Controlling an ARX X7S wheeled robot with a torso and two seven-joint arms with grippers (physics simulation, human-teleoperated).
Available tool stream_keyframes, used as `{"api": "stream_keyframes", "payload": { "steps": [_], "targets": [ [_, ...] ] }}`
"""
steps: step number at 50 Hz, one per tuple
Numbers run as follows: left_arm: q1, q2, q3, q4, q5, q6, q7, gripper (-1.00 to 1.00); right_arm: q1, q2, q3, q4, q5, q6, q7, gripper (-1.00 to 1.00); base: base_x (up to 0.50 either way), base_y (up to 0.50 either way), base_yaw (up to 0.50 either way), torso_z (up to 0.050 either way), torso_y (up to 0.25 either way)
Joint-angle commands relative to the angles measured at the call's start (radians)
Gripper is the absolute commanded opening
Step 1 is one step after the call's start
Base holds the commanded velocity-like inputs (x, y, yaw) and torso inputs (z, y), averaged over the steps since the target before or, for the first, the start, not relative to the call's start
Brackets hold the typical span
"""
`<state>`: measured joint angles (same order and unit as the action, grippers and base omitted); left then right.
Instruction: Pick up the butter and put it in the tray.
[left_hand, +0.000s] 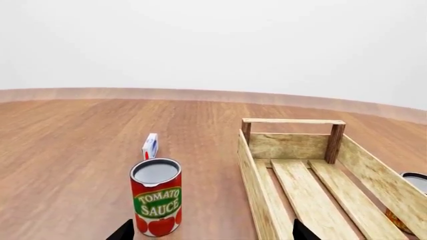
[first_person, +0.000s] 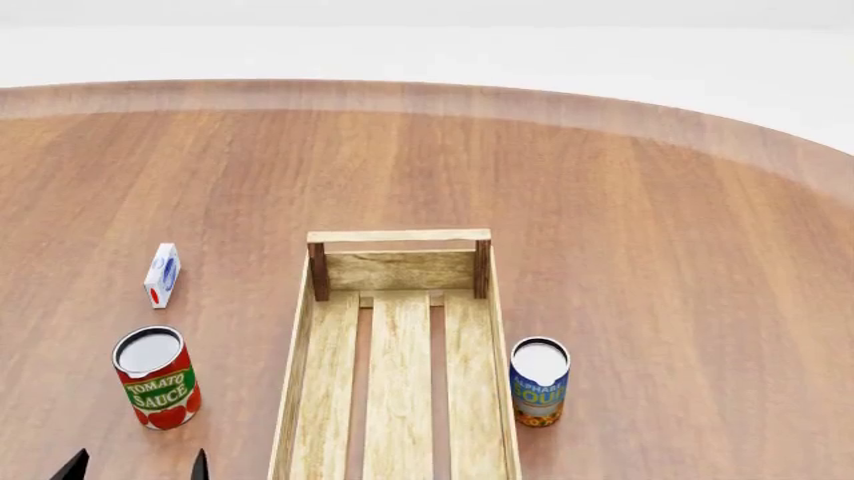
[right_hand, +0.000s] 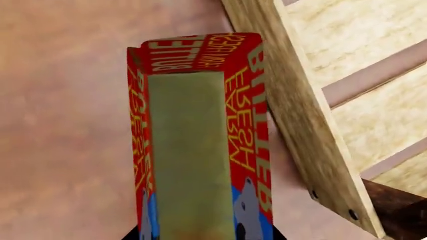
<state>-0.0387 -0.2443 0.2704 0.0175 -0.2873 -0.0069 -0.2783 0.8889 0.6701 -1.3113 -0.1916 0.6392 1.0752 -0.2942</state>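
Left claw (first_person: 134, 466): you see only two dark fingertips at the bottom edge of the head view, spread apart, nothing between them, touching nothing. In the left wrist view the same tips frame the tomato can.

Small carton (first_person: 162, 274): white, blue and red, lying flat on the table (first_person: 641, 200), beyond the tomato can. Its print is too small to read.

Tomato can (first_person: 156, 378): red, green oval label reading "TOMATO SAUCE", grey lid, upright, left of the tray and apart from it.

Tray (first_person: 398, 237): light wood, three slats, dark corner posts, raised end rail at the far end. Nothing lies in the part you can see.

Soup can (first_person: 539, 381): blue label with yellow letters, only partly legible, grey lid, upright just beside the tray's right wall.

Butter (right_hand: 200, 135): shown only in the right wrist view. Red carton, yellow "FARM FRESH BUTTER" lettering, blue patch with a white cow at the near end. It is held up off the table outside the tray, close along the tray's side wall, not in it.

Right claw (right_hand: 203, 235): only dark tips at the frame edge, one on each side of the butter's near end. They grip it.
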Motion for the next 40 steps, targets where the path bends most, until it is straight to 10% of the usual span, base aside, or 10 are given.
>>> {"api": "stream_keyframes", "payload": {
  "steps": [1,40],
  "targets": [
    [0.001,-0.004,0.001,0.001,-0.010,0.000,-0.003,1.00,0.021,0.034,0.062,-0.165,0.068,0.119,0.049,-1.00,0.00,0.00,0.00,0.000,0.000],
    [0.001,-0.014,0.005,-0.010,-0.030,0.017,-0.012,1.00,0.120,0.147,0.521,-0.331,0.475,0.352,0.274,-1.00,0.00,0.00,0.00,0.000,0.000]
  ]
}}
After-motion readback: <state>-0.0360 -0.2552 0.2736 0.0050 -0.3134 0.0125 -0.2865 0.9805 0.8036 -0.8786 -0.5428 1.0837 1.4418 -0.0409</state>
